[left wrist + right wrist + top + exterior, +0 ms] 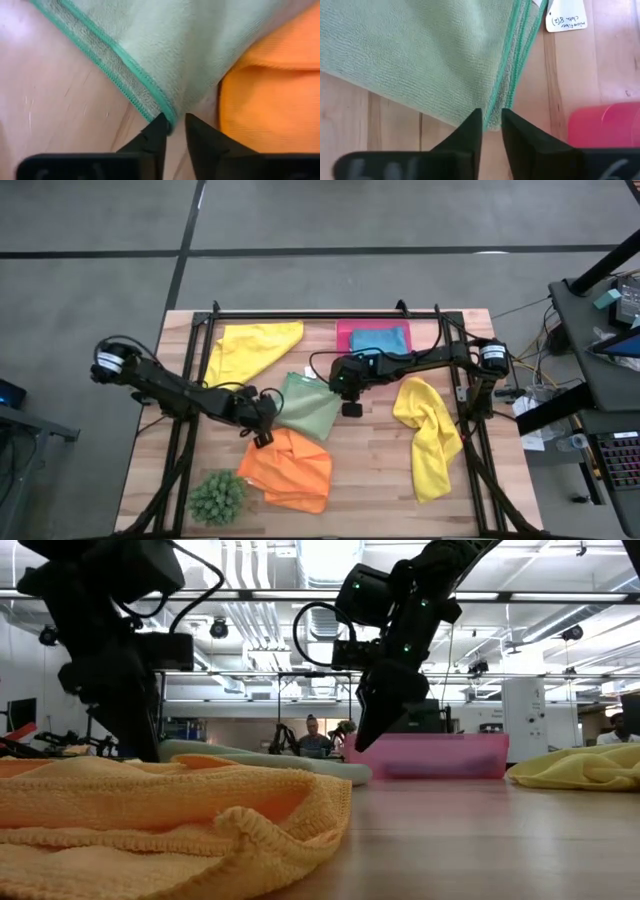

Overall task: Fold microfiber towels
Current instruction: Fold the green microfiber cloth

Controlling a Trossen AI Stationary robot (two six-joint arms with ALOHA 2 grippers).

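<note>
The sage green towel (308, 405) lies flat on the table's middle, folded, with doubled edges (512, 65) along one side. My left gripper (175, 120) stands at its near left corner, fingers a narrow gap apart. My right gripper (491, 114) hovers over its far right corner, also slightly open; in the low view its tips (365, 735) are clear of the table. The orange towel (288, 470) lies crumpled at the near side, beside my left gripper. One yellow towel (250, 348) lies far left, another (428, 435) on the right. The turquoise towel (380, 340) rests in the pink tray (345, 332). My left gripper comes from above at a slant, and the green towel's near left corner (169, 119) reaches the gap between its fingertips. Whether the fingers touch it I cannot tell. The towel lies flat on the wood.
A spiky green plant ball (218, 496) sits at the near left corner. A white label (566, 20) hangs off the green towel near the tray. Bare wood shows between the green towel and the right yellow towel. People sit in the room behind the table.
</note>
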